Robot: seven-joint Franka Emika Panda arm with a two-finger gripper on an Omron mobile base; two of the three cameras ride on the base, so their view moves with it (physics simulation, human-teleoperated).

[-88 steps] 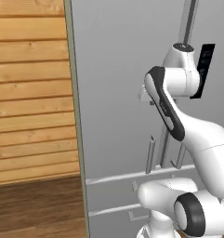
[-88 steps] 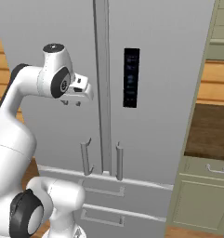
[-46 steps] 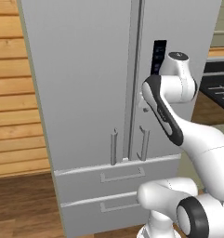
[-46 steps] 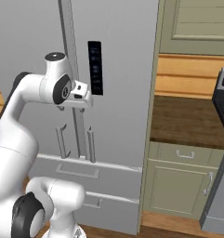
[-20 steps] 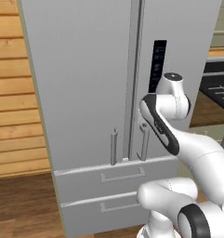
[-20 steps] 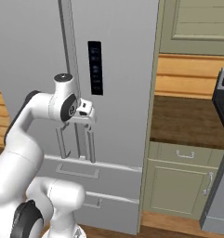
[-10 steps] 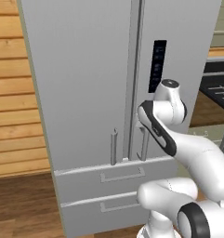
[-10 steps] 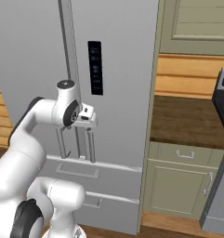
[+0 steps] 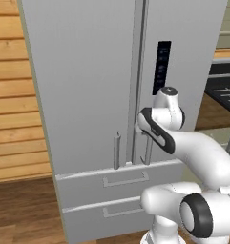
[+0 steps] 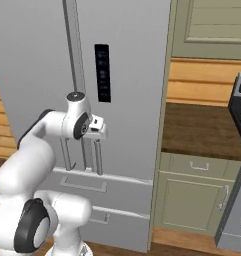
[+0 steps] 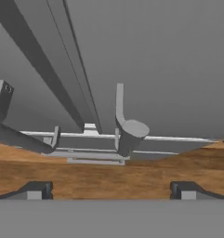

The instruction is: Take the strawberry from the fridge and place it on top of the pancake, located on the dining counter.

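Note:
The fridge [image 9: 83, 86] stands right in front of me with both upper doors shut, so the strawberry is hidden. My gripper [image 10: 103, 134] is open and empty, held close to the right door at the height of the handles' upper ends. In the hand view the gripper [image 11: 111, 191] points at the doors, with the right door handle [image 11: 126, 131] just above and between the fingertips [image 11: 36, 190], apart from them. The left door handle [image 9: 116, 150] and the right door handle [image 9: 148, 151] hang side by side at the door seam. The pancake and the dining counter are out of view.
Two fridge drawers [image 9: 116, 181] sit below the doors. Right of the fridge are a dark counter [image 10: 202, 125], green-grey cabinets [image 10: 192, 200] and a stove edge [image 10: 239, 150]. A wooden plank wall [image 9: 14, 119] and wooden floor [image 9: 21, 209] lie to the left.
Over the last second the hand has come down along the right door to the handles, jaws still open. Before that, the base drove and the whole view shifted.

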